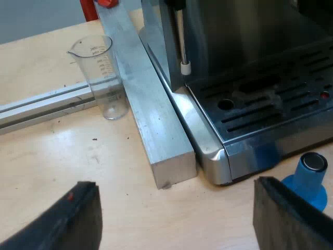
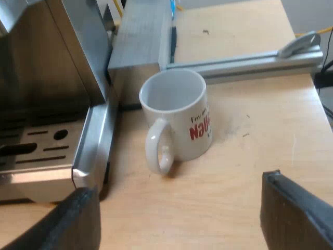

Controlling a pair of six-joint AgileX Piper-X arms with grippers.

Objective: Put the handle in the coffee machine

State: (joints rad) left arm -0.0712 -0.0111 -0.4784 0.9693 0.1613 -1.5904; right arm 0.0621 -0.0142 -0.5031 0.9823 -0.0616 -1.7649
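While neither arm carries anything, the task stands at its opening step: the metal holder has yet to be picked up.

**Gripper state.** The left gripper (image 1: 173,183) has its two black fingers set wide apart, with only bare light wooden table (image 1: 52,156) between them. The right gripper (image 2: 178,182) is likewise spread wide and holds nothing.

**Position of task items.** The stainless-steel espresso machine (image 1: 250,52) stands just ahead of the left gripper, with its slotted drip tray (image 1: 270,109) facing it and its thin steam wand (image 1: 182,41) hanging at the near corner. In the right wrist view the machine's other corner is close to the right gripper. A small red piece (image 1: 106,2) shows at the far end of the long aluminium bar (image 1: 151,120); whether it is the holder's red handle end cannot be told.

**Surroundings.** A clear measuring glass (image 1: 101,78) stands just beside the bar. A blue tamper with a metal top (image 1: 310,179) stands at the machine's front, near one left finger. A white mug with red lettering (image 2: 179,122) stands upright beside the machine, ahead of the right gripper.

**Next move (judgement).** Locate the holder and close one gripper on its dark handle. Then carry it in above the drip tray, raise it to the machine's front and turn it to lock. Keep clear of the tamper, mug and wand.
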